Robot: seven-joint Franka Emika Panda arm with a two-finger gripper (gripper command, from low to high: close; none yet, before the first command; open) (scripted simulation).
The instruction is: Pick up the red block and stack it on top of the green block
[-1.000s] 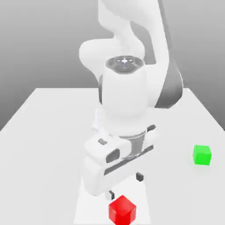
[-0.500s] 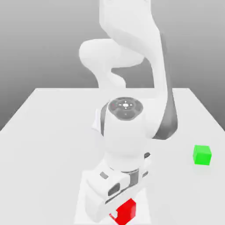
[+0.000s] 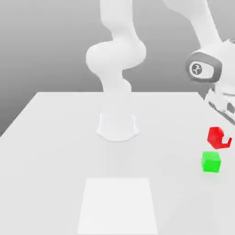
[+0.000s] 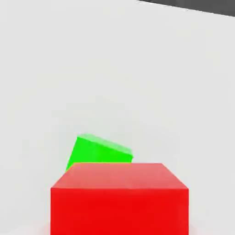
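- Red block (image 3: 215, 138), exterior view: carried in the pincer (image 3: 220, 137), toward the exterior view's right; it appears just above the green block (image 3: 211, 162) in the picture, with a thin strip of pale surface between their outlines.
- Orientation: the red block is a cube, its sides looking alike in length, so a long axis cannot be told; in the exterior view it shows a corner-on, slanted outline, whereas the green block sits squarely on the tabletop (image 3: 50, 170); in the hand view the edges of the two blocks run at an angle to each other.
- Pincer: clamped on the red block; one pale fingertip (image 3: 226, 139) lies across the block's side.
- Change from the earlier frames: the red block has left the pale square panel (image 3: 117, 206) at the front and now lies near the green block; the arm (image 3: 209, 36) has swung toward the exterior view's right; the green block keeps its place.
- Edges and room: the green block stands nearer the tabletop's edge at the exterior view's right than the opposite one; bare surface extends from it toward the panel and the arm's base (image 3: 117, 128); in the hand view, the red block overlaps part of the green block, with bare tabletop beyond.
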